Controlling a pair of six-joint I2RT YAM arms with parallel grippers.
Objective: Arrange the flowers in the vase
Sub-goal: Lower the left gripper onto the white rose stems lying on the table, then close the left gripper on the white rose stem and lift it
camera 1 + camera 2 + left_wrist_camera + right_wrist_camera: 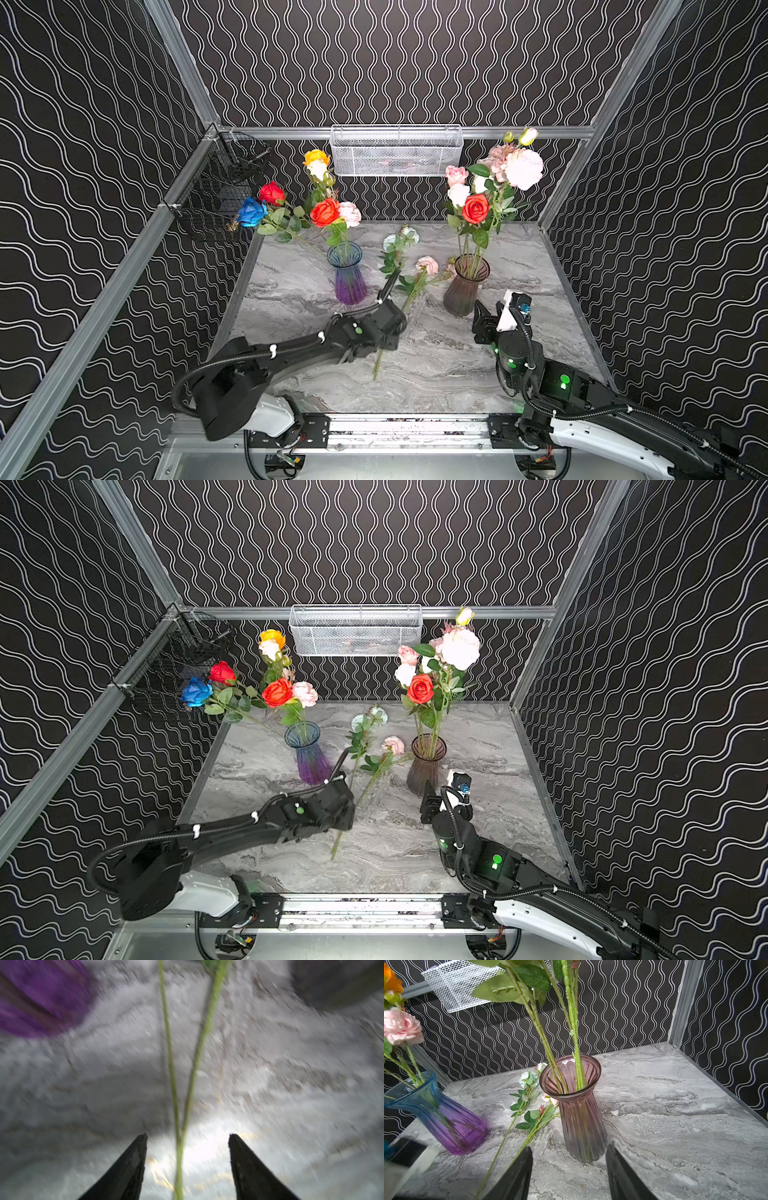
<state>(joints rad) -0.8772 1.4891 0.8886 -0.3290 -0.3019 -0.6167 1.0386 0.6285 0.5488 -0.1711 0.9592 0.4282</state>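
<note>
Standing apart, two vases hold bunches (325, 212): purple vase (349, 278) at ten o'clock, pink vase (463, 291) at two. Two loose flowers (427, 265) lie between. Left gripper (187, 1136) gapes astride both stems (170, 1064); right gripper (570, 1145) gapes empty.

No readable text, label, brand or number shows anywhere.

You have a white metal mesh basket (397, 151) hanging on the back rail and a black wire basket (220, 187) on the left wall, both above the grey marbled counter (532, 270).
</note>
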